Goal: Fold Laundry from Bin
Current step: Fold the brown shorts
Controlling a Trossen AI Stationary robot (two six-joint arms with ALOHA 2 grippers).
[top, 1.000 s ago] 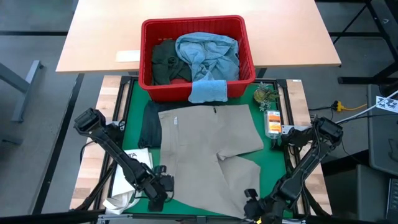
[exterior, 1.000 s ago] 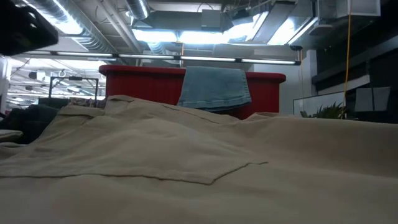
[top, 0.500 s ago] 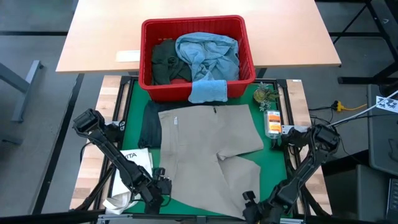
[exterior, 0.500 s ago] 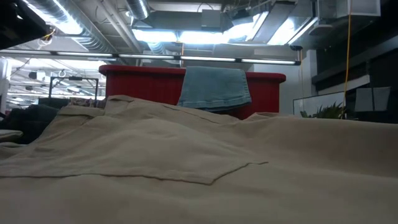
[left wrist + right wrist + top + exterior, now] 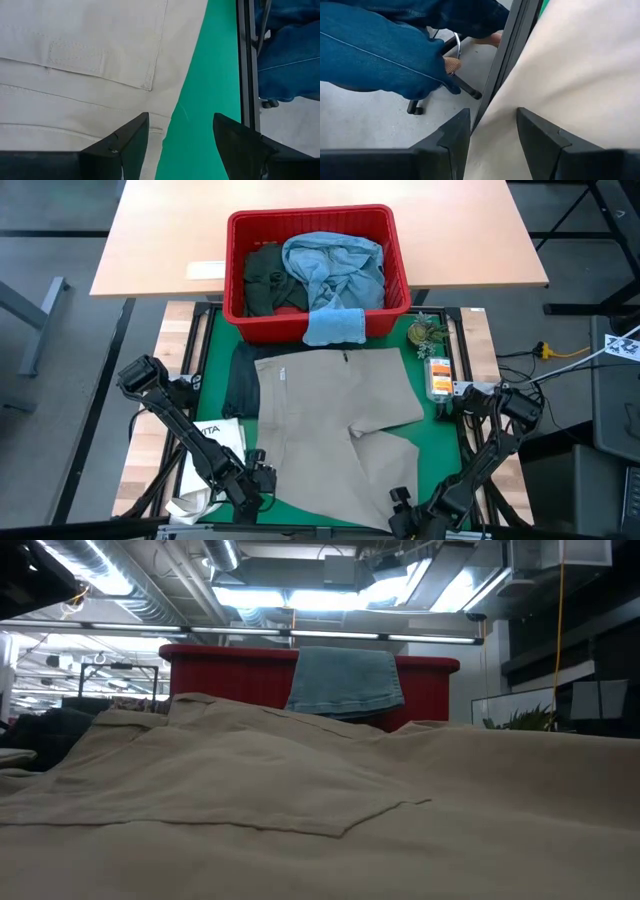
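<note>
Surface: green mat (image 5: 440, 435) in the lower half of the high view, wooden table (image 5: 450, 240) above it.
Bin: red bin (image 5: 395, 255) at upper centre, with dark green piece (image 5: 262, 275) and light blue jeans (image 5: 335, 265) inside; small light blue cloth (image 5: 333, 326) hangs over its near rim.
Trousers: khaki trousers (image 5: 335, 405) spread flat at centre; dark garment (image 5: 240, 385) peeks out at their left edge.
Change: left gripper (image 5: 180, 137) has barely moved; right arm has shifted only slightly.
Left gripper: jaws apart, empty, astride the trousers' edge.
Right gripper (image 5: 492, 130): jaws apart, empty, at the lower-right hem by the table frame (image 5: 507, 45).
Room: bare mat right of the trousers; white bag (image 5: 200, 470) crowds lower left.
</note>
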